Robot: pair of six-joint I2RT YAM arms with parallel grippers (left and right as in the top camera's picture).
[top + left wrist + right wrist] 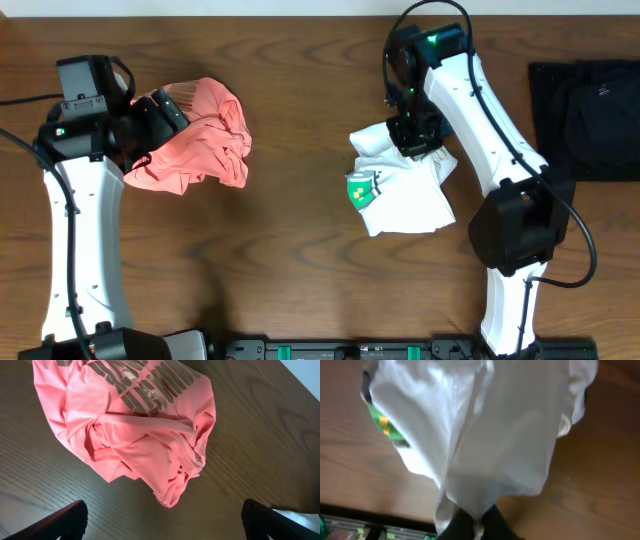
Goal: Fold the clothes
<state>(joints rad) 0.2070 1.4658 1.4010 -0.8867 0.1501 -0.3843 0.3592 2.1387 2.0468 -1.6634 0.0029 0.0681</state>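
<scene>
Left jaws: wide apart and empty, fingertips (70, 519) on either side of bare bench (260, 435).
Pink shirt (135, 435): a crumpled heap straight ahead of the left jaws, beyond the tips and not touching them (lettering on the far side).
Right jaws: clamped on a gathered fold of the white T-shirt (490, 435), with cloth pinched between the dark fingertips (462, 527).
White T-shirt, lie: it spreads away from the pinch, long axis running straight out ahead, with a green patch (382, 425) off to one side.
Nearer arm: left for pink, right for white; the two shirts are well apart.
Next move (a judgement): draw the white shirt flat along that axis.
</scene>
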